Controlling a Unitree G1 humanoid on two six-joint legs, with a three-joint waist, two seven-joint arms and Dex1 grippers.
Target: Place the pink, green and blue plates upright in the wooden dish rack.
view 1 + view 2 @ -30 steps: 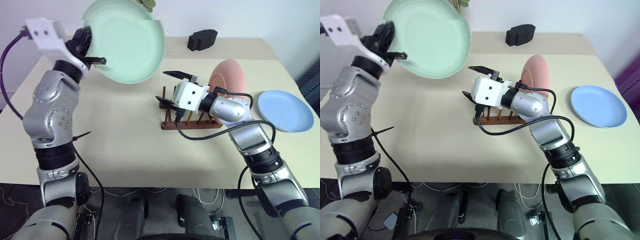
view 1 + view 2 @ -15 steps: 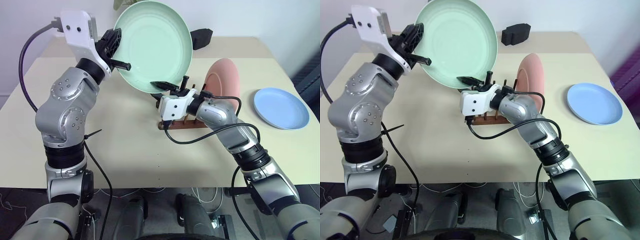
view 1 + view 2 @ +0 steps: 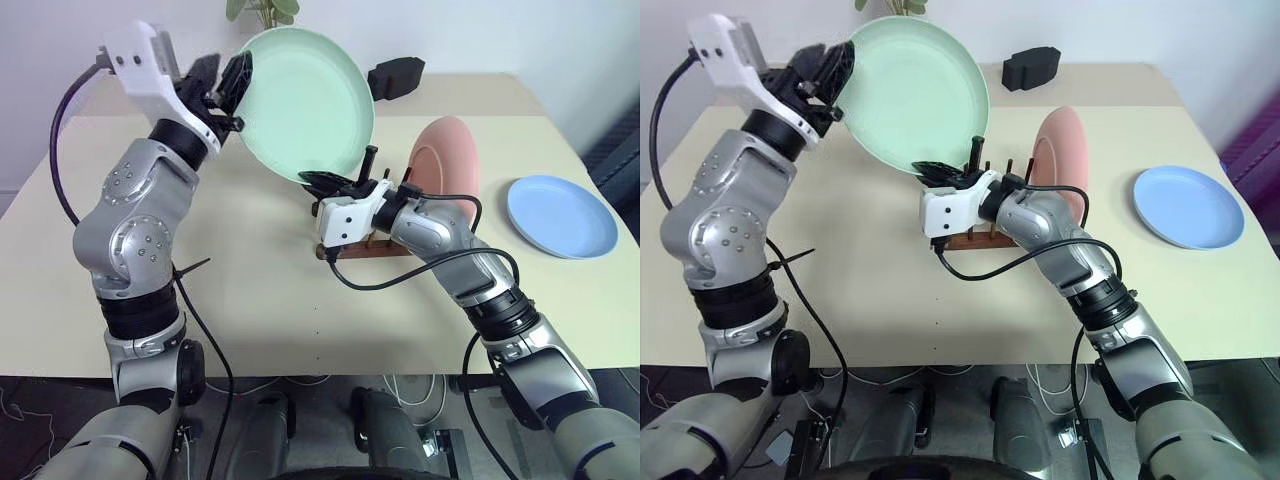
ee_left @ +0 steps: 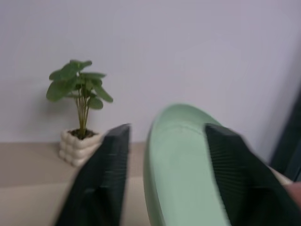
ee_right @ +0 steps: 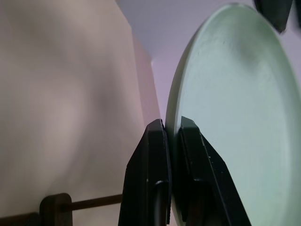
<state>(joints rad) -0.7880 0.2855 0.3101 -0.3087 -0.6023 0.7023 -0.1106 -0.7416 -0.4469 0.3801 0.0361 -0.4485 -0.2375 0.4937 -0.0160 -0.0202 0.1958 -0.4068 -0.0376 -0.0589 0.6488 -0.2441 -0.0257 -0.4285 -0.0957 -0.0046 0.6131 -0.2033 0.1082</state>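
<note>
Beige desk point(image 3: 250, 290) carries everything here. Nearest, the right gripper point(image 3: 322, 182) has its fingers point(image 5: 155, 155) pinched shut on the lower rim of the green plate point(image 3: 305, 105), which stands tilted on edge in the air above the desk. Just behind that gripper sits the wooden dish rack point(image 3: 370, 245), with the pink plate point(image 3: 450, 155) upright in it at its right end. The blue plate point(image 3: 560, 215) lies flat on the desk, well to the right of the rack. At the green plate's upper left rim, the left gripper point(image 3: 225, 85) has its fingers point(image 4: 106, 179) spread apart on either side of the rim. Farther back stand a black object point(image 3: 398, 77) and a small potted plant point(image 4: 80, 110).
</note>
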